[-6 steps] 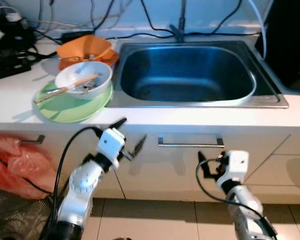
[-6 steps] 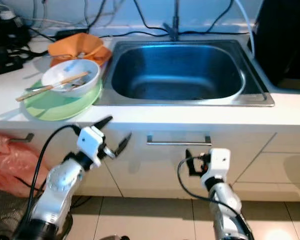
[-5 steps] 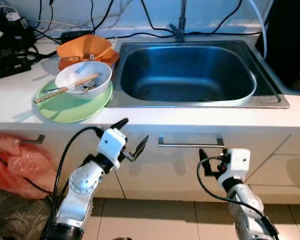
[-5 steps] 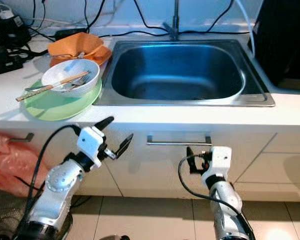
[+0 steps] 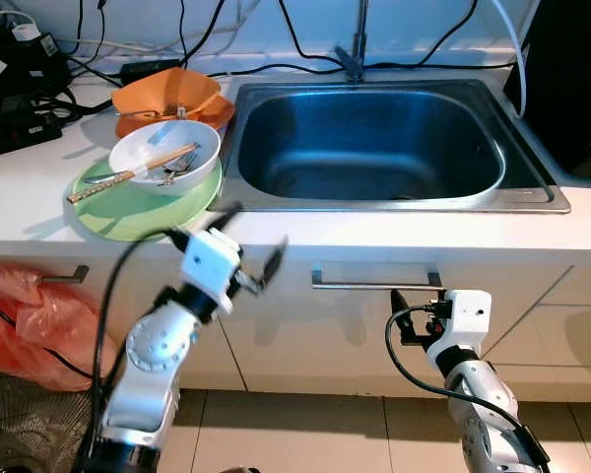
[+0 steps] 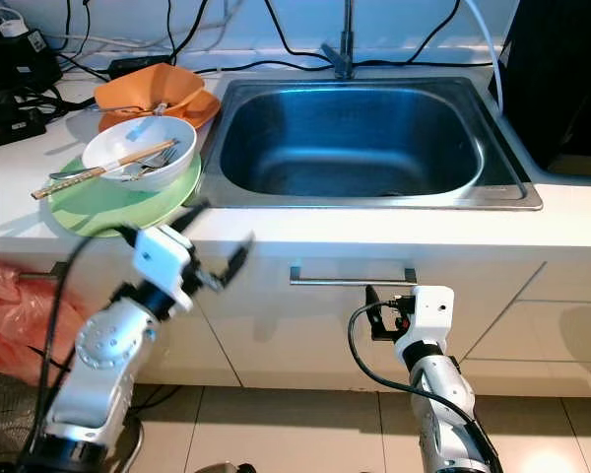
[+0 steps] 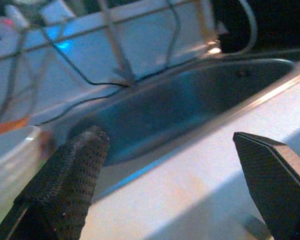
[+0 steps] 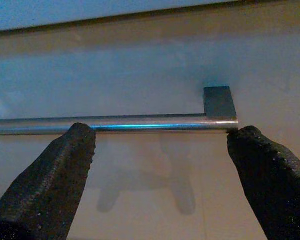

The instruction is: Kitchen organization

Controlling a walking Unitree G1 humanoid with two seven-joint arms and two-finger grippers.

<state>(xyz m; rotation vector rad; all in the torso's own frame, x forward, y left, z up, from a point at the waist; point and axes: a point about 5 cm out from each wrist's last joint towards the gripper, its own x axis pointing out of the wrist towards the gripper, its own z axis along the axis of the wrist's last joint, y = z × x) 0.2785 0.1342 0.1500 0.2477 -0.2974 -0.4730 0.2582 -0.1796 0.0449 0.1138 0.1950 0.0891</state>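
Steel sink [image 5: 374, 148], one white bowl [image 5: 164, 154] holding two chopsticks [image 5: 130, 173], left gripper [image 5: 248, 258] and right gripper [image 5: 411, 320] jaws open.

white counter [image 5: 305, 235] is holding a steel sink [image 5: 374, 148] | green plate [image 5: 138, 209] is lying at its left | orange bowl [image 5: 167, 97] is sitting behind | black cables [image 5: 39, 94] are trailing along the back

- Left arm [image 5: 153, 345]: silver rounded segments, white boxy wrist block.
- Right arm [image 5: 478, 389]: silver, same white block.
- Black cable [image 5: 404, 370] loops along each arm.
- Fingers [image 8: 55, 182]: long, black, finely textured pads.
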